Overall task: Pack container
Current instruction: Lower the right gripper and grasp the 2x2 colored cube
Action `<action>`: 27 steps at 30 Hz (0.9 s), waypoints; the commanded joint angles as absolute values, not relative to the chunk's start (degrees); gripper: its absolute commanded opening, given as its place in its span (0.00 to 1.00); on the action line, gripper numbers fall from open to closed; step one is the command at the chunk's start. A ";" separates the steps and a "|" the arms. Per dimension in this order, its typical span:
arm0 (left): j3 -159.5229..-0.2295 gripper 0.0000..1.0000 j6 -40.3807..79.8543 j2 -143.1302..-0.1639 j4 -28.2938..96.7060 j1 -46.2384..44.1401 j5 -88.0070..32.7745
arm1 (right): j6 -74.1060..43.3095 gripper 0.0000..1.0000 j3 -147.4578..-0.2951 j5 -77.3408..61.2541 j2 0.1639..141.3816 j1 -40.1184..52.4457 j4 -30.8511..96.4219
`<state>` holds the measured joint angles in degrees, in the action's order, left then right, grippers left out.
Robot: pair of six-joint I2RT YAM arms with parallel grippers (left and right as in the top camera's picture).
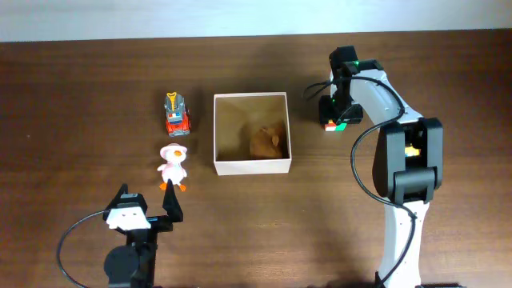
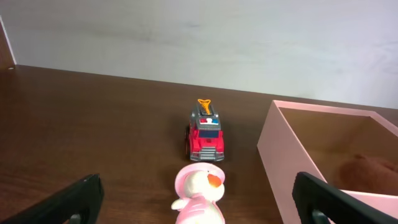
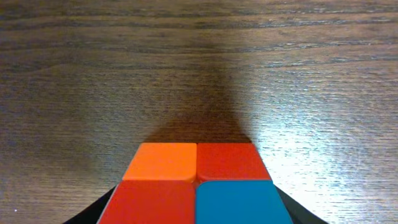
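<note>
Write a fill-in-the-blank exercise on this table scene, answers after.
The red toy fire truck and the pink-and-white toy duck lie ____ of the square cream-walled container, seen from overhead.
The lumpy item inside the container is ____.
The left tool stands ____, holding nothing.
The right tool grips a multicoloured puzzle cube showing orange, red and ____ tiles.
Answers: left, brown, open, blue.
</note>
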<state>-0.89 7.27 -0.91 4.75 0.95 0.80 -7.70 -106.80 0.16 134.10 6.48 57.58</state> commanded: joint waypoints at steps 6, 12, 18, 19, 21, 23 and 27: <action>-0.54 0.99 6.35 -0.67 4.75 1.30 0.19 | -7.77 0.57 -104.90 -1.04 135.50 7.16 57.60; -0.54 0.99 6.35 -0.67 4.75 1.28 0.16 | -7.77 0.57 -104.90 -0.82 135.48 7.11 57.60; -0.54 0.99 6.35 -0.67 4.75 1.30 0.19 | -7.77 0.57 -105.65 -0.82 135.48 7.11 58.02; -0.54 0.99 6.35 -0.67 4.78 1.30 0.19 | -7.77 0.57 -106.13 -0.80 135.48 7.11 58.28; -0.54 0.99 6.35 -0.67 4.75 1.30 0.19 | -7.77 0.57 -107.48 -0.49 135.48 7.11 58.81; -0.54 0.99 6.35 -0.67 4.75 1.30 0.19 | -7.75 0.57 -109.56 0.51 135.48 7.11 59.81; -0.54 0.99 6.35 -0.67 4.78 1.30 0.19 | -7.29 0.57 -114.41 0.69 135.46 7.11 61.93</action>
<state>-0.89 7.27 -0.91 4.75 0.95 0.80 -7.49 -109.89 0.16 134.80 6.59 61.14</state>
